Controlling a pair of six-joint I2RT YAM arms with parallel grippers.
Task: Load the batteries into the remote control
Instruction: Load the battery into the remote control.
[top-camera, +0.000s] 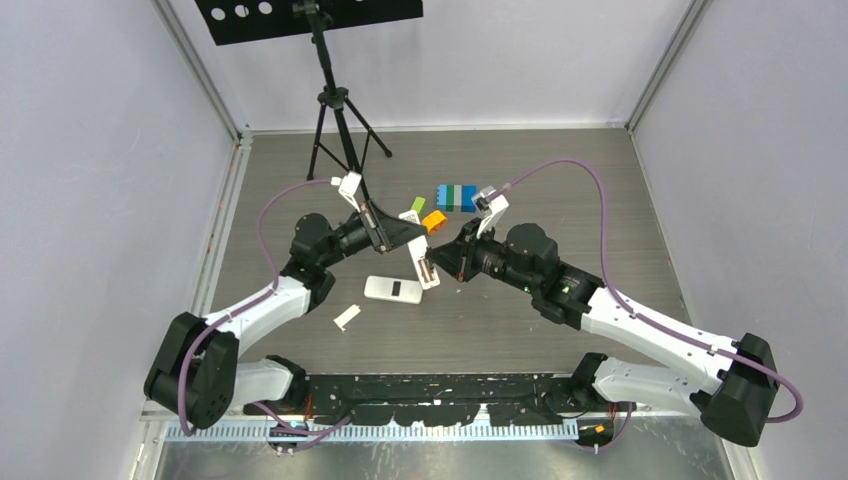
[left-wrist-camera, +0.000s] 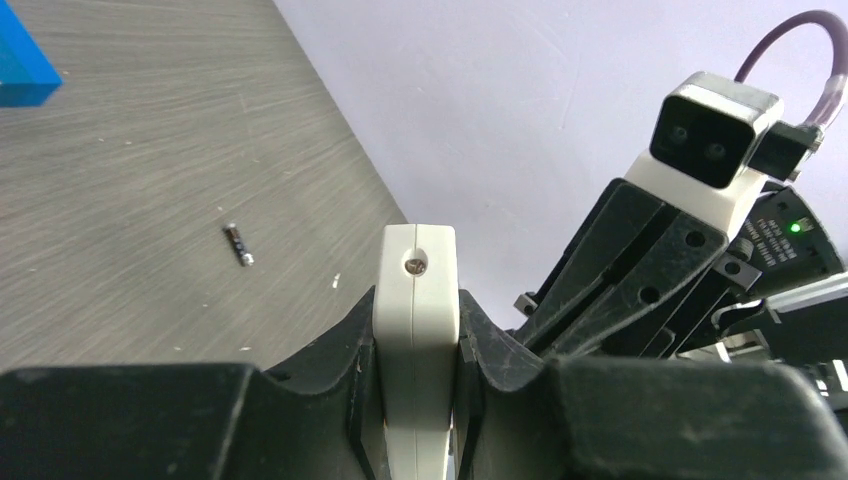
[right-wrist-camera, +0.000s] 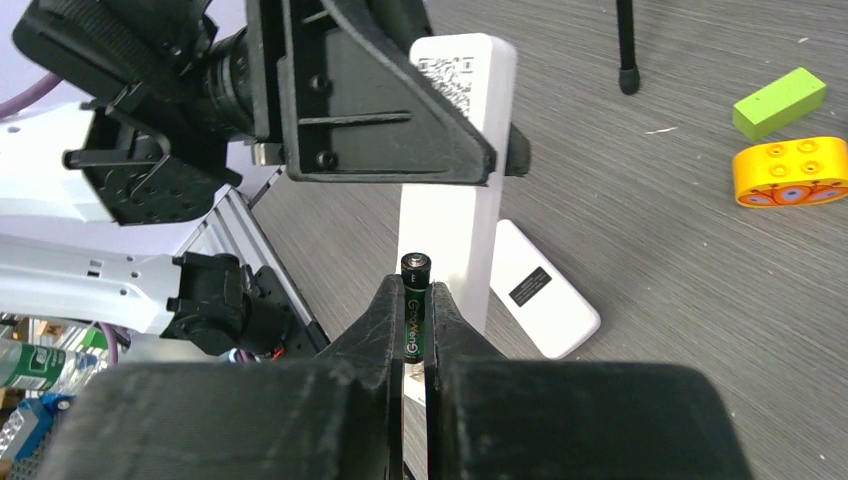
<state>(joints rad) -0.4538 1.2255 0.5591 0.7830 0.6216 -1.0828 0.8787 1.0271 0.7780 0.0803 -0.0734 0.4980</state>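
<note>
A: Top view?
B: The left gripper (top-camera: 410, 240) clamps the remote control (top-camera: 425, 270). The right gripper (top-camera: 450, 262) sits close beside it, and a spare remote (top-camera: 393, 289) lies flat near it.
A: Left wrist view?
B: Only here: a loose battery (left-wrist-camera: 237, 245) on the table, left of the remote control.
A: Right wrist view?
B: The right gripper pinches a battery (right-wrist-camera: 415, 315) upright before the remote control. The battery's green lettering and the remote's code label (right-wrist-camera: 455, 75) are illegible.
</note>
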